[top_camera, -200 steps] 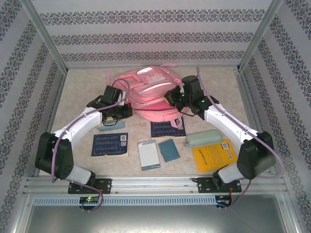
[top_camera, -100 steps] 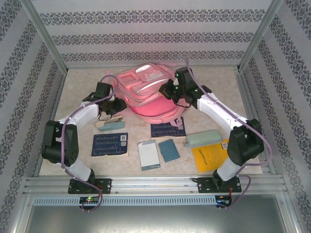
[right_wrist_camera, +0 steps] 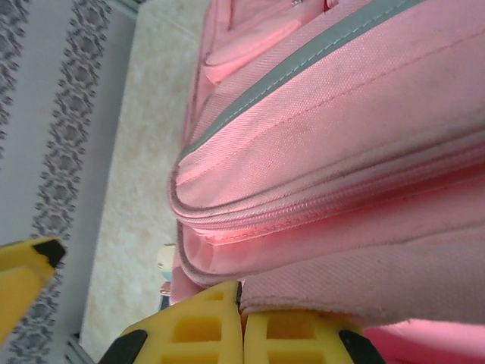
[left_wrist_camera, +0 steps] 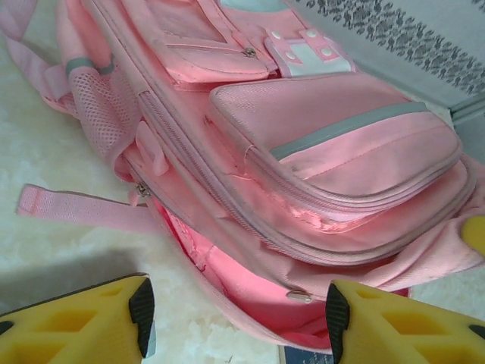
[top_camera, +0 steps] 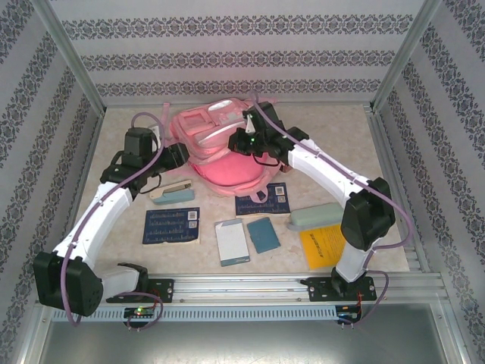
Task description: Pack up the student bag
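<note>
Left gripper (left_wrist_camera: 239, 315): fingers stood apart, held nothing. Student bag (left_wrist_camera: 333, 144) lay just ahead of fingertips, open mouth facing them. Right gripper (right_wrist_camera: 242, 322): fingers together, pinched bag's fabric edge; bag's bulk lay directly beyond.

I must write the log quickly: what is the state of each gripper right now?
Left gripper: open, holding nothing.
Right gripper: closed, pinching a fabric edge of the student bag.

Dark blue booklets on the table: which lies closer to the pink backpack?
The right dark blue patterned booklet, at the near edge of the pink fabric backpack; the left booklet lies clear of it.
</note>
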Controlling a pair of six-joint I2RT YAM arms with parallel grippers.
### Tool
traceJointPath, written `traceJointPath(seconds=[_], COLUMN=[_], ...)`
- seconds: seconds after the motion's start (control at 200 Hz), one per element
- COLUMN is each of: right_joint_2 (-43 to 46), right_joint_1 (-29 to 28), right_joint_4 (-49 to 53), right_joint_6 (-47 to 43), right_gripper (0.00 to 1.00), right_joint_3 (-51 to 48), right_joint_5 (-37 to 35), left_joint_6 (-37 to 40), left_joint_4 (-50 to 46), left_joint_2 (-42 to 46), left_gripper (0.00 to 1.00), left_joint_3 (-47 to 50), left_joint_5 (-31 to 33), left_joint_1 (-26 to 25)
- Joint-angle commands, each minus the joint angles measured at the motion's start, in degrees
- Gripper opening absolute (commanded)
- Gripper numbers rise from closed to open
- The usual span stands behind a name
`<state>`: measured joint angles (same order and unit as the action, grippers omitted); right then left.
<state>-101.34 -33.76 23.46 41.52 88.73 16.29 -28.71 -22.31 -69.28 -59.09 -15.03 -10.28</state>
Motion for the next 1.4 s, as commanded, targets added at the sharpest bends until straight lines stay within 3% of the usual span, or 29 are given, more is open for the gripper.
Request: traceJointPath(seconds=[0.0, 0.09, 0.345, 0.49, 0.635, 0.799, 0.904, 1.134, 1.399], right_joint_2=[2.2, 3.8, 11.8, 19.7, 28.1, 33.3, 33.1, 28.3, 25.1], right_joint_1=[0.5, 0.5, 0.7, -1.4, -2.9, -4.6, -5.8, -6.0, -3.4], right_joint_4=[-0.8, -0.6, 1.9, 5.7, 5.1, 2.5, 1.4, 0.6, -5.0], right_joint_6=[-6.0, -8.7, -13.4, -16.0, -12.5, -8.0, -6.8, -5.3, -3.7], right_gripper=[0.16, 0.37, 0.57, 0.58, 0.57, 0.55, 0.52, 0.50, 0.49], right_joint_3=[-3.2, -4.9, -11.6, -20.6, -35.6, -48.4, -51.5, -53.4, -56.0], right_joint_5=[-3.2, -3.9, -5.2, -9.8, -7.5, -2.6, -1.5, -5.5, -2.0], left_joint_6=[4.4, 6.1, 6.6, 2.8, -5.5, -14.5, -13.5, -14.2, -14.9], left_joint_4=[-3.1, -4.9, -6.6, -8.1, -4.0, 10.8, 12.6, 14.3, 15.8], left_joint_2=[-0.7, -2.5, -2.3, -0.2, 0.3, -4.7, -10.8, -23.0, -29.3], left_gripper=[0.59, 0.58, 0.60, 0.60, 0.57, 0.36, 0.20, 0.08, 0.06], left_joint_3=[-0.4, -2.3, -2.5, -0.7, 5.2, 13.8, 13.2, 9.6, 8.0], left_joint_5=[0.8, 0.8, 1.1, 1.1, -1.3, -10.2, -11.7, -17.2, -16.6], left_joint_1=[-3.3, -5.9, -11.1, -16.5, -24.5, -31.0, -33.8, -37.4, -37.0])
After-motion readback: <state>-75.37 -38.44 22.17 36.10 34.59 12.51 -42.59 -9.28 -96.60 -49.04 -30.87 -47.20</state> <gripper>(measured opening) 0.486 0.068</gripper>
